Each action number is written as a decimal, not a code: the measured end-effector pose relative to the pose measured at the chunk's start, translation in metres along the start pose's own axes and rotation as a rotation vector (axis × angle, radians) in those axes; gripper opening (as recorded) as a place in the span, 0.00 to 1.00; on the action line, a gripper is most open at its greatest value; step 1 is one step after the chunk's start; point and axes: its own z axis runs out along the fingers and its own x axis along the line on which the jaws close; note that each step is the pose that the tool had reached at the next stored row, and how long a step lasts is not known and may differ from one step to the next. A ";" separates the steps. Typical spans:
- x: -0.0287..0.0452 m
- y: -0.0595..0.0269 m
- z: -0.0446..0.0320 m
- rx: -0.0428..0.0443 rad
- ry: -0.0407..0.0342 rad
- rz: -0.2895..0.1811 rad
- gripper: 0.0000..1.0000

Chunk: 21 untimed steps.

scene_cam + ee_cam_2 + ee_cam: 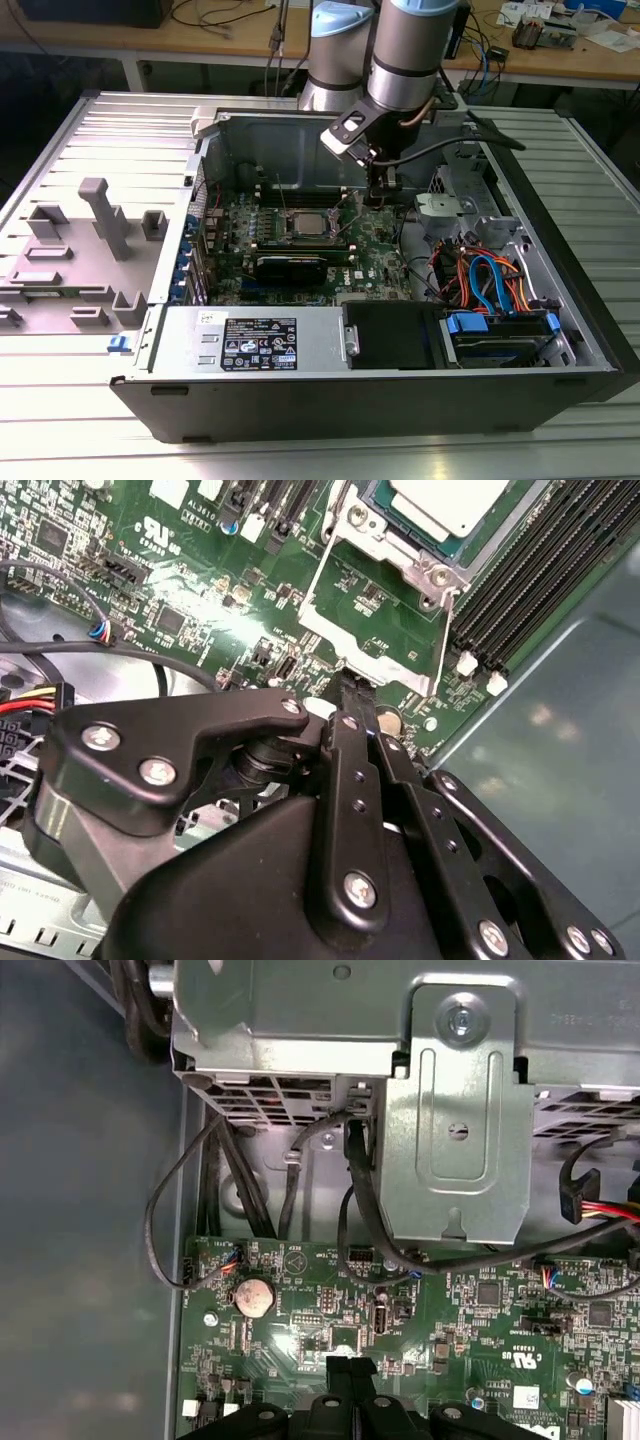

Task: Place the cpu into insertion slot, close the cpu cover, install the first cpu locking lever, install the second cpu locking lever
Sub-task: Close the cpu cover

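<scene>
Where your gripper [352,692] hangs low over the green board [200,600], its fingers are pressed together with nothing visible between them. Just beyond the tips, the cpu cover [372,648] is swung open. Past it, the cpu [450,502] sits in the insertion slot [432,542], silver top uncovered.

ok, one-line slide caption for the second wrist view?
Close-up: gripper at the edge of the cpu cover, cpu sitting in the insertion slot.
</scene>
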 end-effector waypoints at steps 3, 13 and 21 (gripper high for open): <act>0.0001 -0.0027 0.0000 0.0000 0.0006 0.000 0.11; 0.0006 -0.0120 -0.0001 0.0006 0.0035 0.000 0.11; 0.0010 -0.0201 -0.0001 0.0007 0.0043 0.000 0.11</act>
